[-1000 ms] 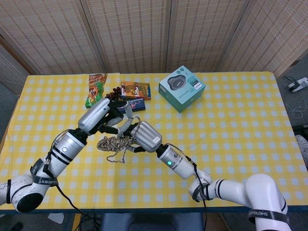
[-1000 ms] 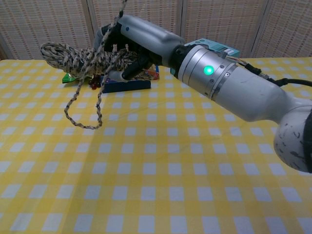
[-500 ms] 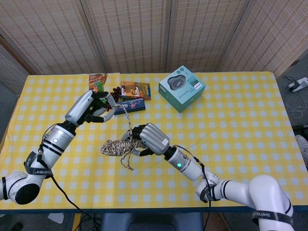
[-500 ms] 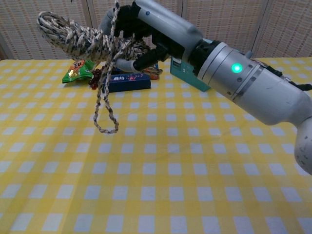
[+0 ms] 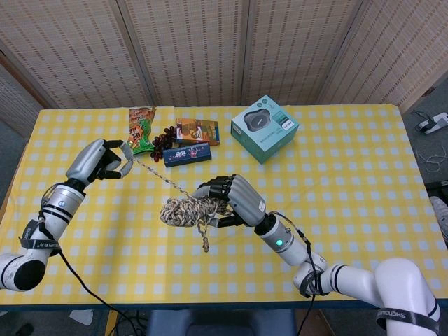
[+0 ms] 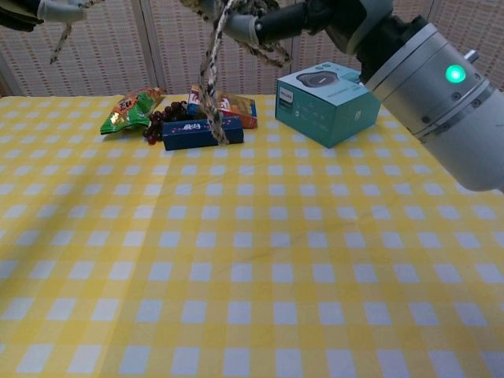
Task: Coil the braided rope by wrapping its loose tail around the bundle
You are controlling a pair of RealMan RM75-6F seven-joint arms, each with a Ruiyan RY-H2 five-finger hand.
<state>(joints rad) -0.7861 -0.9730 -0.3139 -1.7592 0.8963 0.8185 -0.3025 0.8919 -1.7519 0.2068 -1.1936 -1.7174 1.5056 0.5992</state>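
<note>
Mid-frame, the right hand [image 5: 234, 201] grips the rope bundle [image 5: 185, 211]; the left hand [image 5: 100, 159], at left, pinches the taut tail [image 5: 157, 176]. Chest view crops both hands.

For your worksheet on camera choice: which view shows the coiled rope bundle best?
The head view: the whole bundle shows, gripped by the right hand. The chest view cuts it off at the top edge, showing only a hanging loop.
</note>
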